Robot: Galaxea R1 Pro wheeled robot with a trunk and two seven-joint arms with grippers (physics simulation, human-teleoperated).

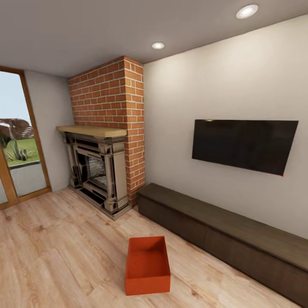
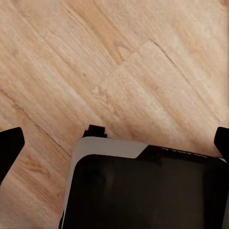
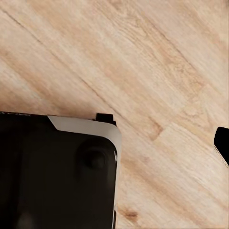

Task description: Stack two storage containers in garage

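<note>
Robot is in the living room, no box in hand yet; step in hand looks like the approach to the first container; one orange-red box [image 1: 147,265] sits on the wood floor [image 1: 55,256] low in the head view, just in front of the bench [image 1: 231,233] and apart from it, well short of the fireplace [image 1: 96,171]; to do this well, I'd say roll the base closer and square up to the box's long side, stop before the base nudges it, drop the trunk so both arms reach floor level, then pinch opposite thin walls or clamp the box between the two grippers, since one pinch on a thin rim may let it tilt; keep off the bench edge on the robot's right; box is upright, no lid, open side up, inside looks empty, only orange walls and bottom seen; second box I can't place from these views; left gripper [image 2: 114,138]: dark fingertips sit at the two far edges of the left wrist view, spread wide, nothing between them, so released; right gripper: one dark fingertip [image 3: 222,143] at the edge of the right wrist view, the other hidden, so I can't tell its state; both wrist cameras look down at bare planks and the robot's dark base [image 2: 143,191]; TV [image 1: 244,145] on the wall above the bench, brick chimney [image 1: 115,102] beside it; garage stage not begun.
</note>
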